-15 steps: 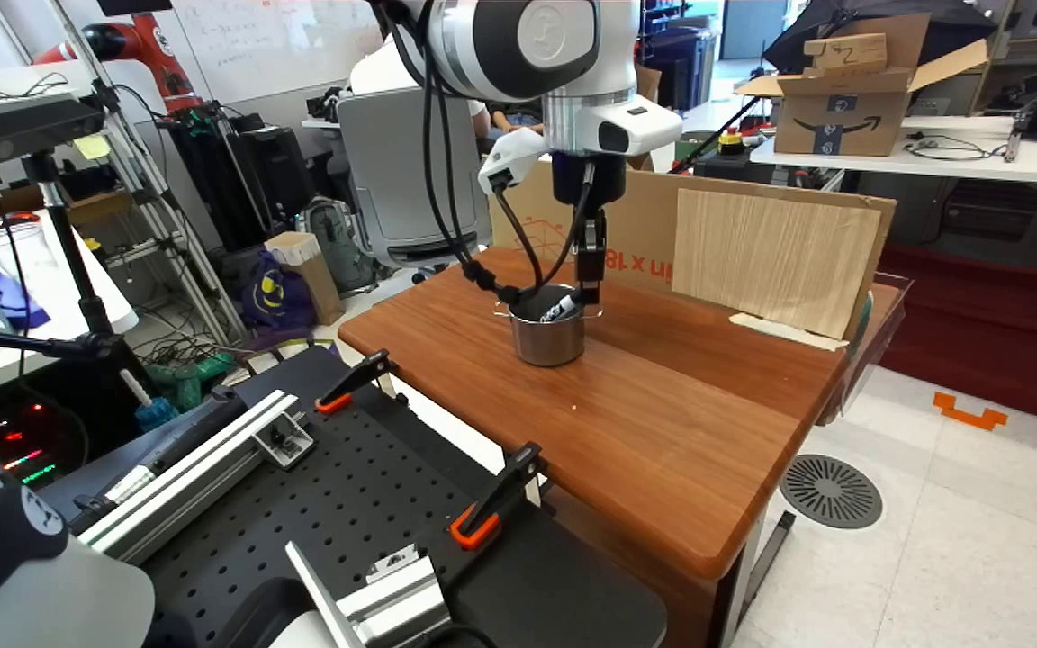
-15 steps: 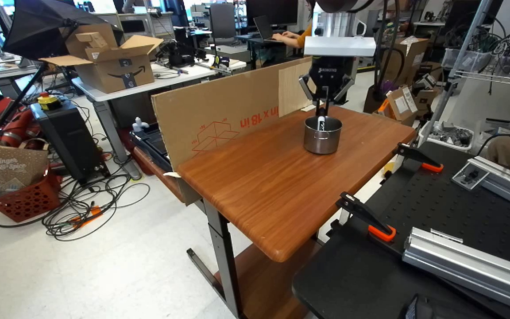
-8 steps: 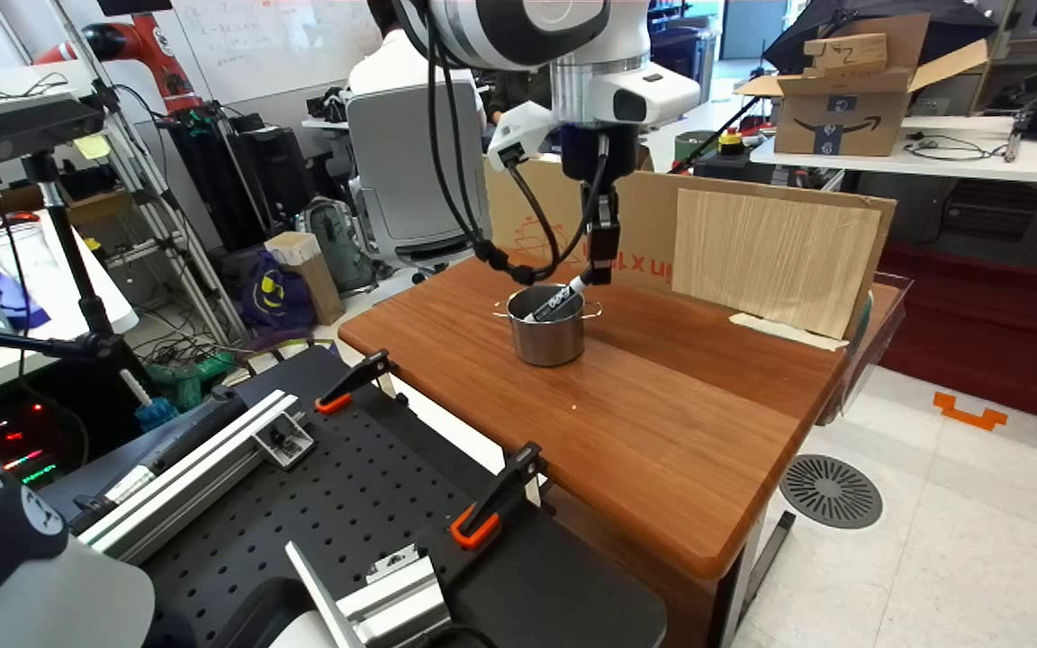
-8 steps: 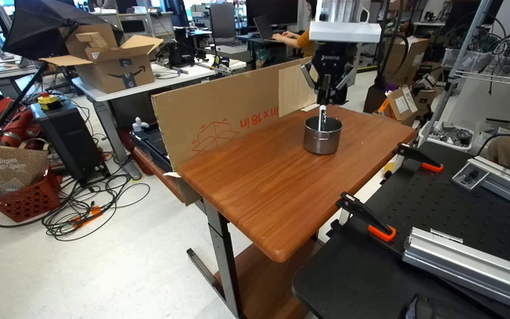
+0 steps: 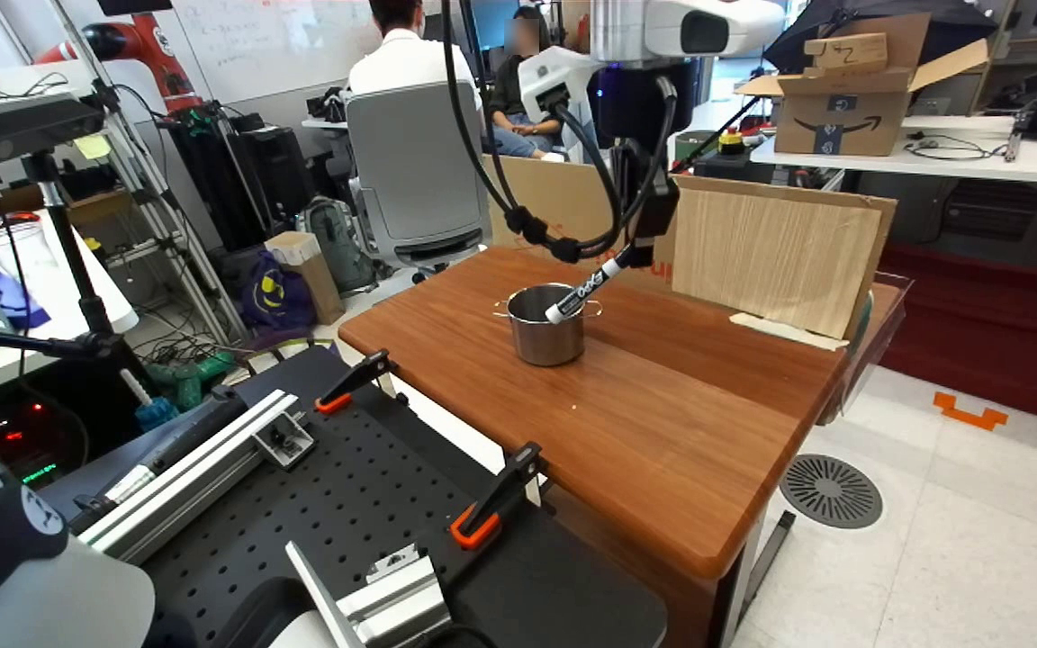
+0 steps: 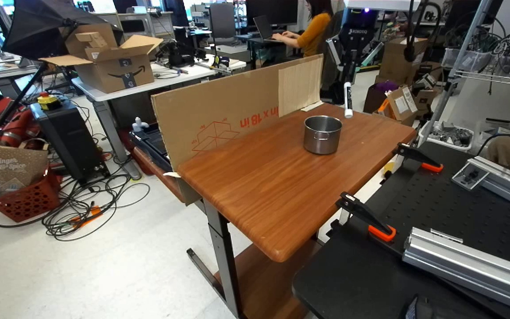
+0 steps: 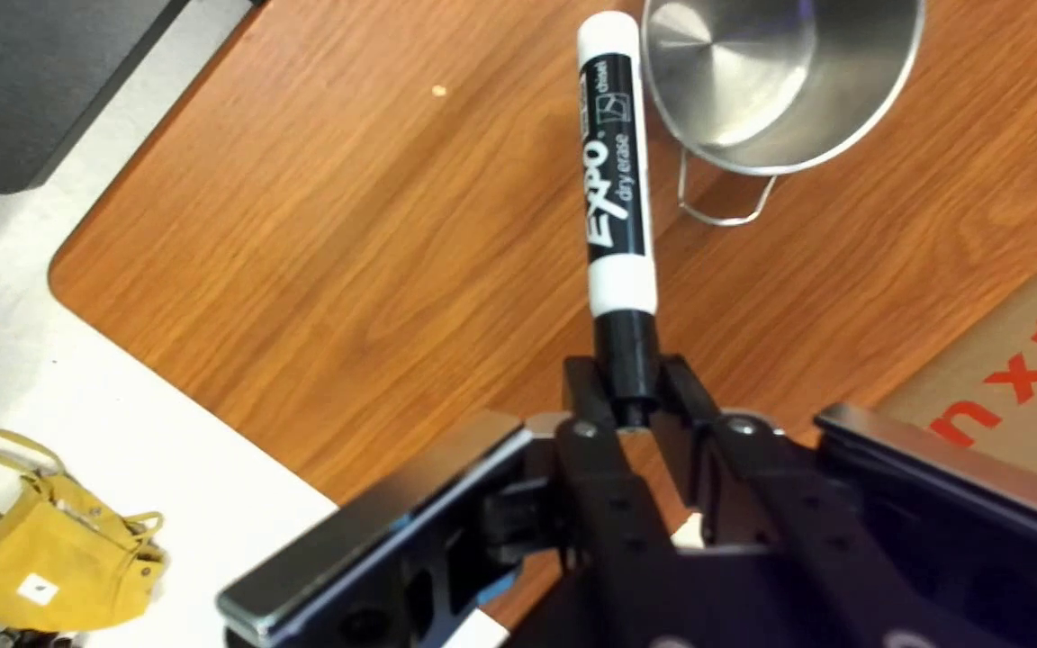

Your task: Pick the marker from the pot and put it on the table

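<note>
The marker [image 5: 586, 290] is a black and white pen with a black cap. My gripper [image 7: 628, 378] is shut on its cap end, and the white end points away from the fingers. The marker hangs tilted in the air, and also shows in an exterior view [image 6: 348, 99] beside the pot, apart from it. My gripper shows in both exterior views [image 5: 637, 256] [image 6: 348, 82], above the table. The grey metal pot [image 5: 549, 345] stands upright on the reddish-brown table [image 5: 662, 423]. In the wrist view the pot [image 7: 856, 99] is empty inside as far as it shows.
A cardboard panel [image 6: 228, 115] stands along one long edge of the table. The black workbench [image 5: 374, 486] with orange-tipped clamps [image 5: 500, 495] adjoins the opposite edge. The pot has a wire handle [image 7: 725, 219] sticking out on its side.
My gripper has risen and moved sideways with the marker in it. The marker was inside the pot and is now out of it. The pot has not moved.
</note>
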Action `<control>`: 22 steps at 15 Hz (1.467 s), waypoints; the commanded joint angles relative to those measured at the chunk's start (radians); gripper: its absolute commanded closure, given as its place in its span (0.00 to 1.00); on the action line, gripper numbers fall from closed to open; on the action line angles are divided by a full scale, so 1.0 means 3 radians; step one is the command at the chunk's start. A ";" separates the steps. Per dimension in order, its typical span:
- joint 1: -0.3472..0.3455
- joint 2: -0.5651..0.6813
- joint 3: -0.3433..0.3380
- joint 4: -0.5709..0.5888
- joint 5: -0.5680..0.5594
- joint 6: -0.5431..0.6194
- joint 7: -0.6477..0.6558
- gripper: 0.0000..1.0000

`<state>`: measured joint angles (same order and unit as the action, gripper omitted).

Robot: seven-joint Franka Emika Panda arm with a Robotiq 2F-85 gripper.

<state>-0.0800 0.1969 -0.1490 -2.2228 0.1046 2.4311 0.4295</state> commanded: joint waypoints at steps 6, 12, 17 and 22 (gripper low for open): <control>-0.0282 0.0285 -0.0026 0.0332 0.0207 -0.0110 -0.0539 0.95; -0.0253 0.0788 -0.0015 0.0822 0.0205 -0.0117 -0.0455 0.95; -0.0238 0.1209 -0.0020 0.1151 0.0167 -0.0120 -0.0425 0.95; -0.0154 0.1596 -0.0055 0.1396 0.0085 -0.0102 -0.0350 0.95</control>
<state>-0.1433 0.6154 -0.1545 -1.8664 0.1461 2.4254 0.3038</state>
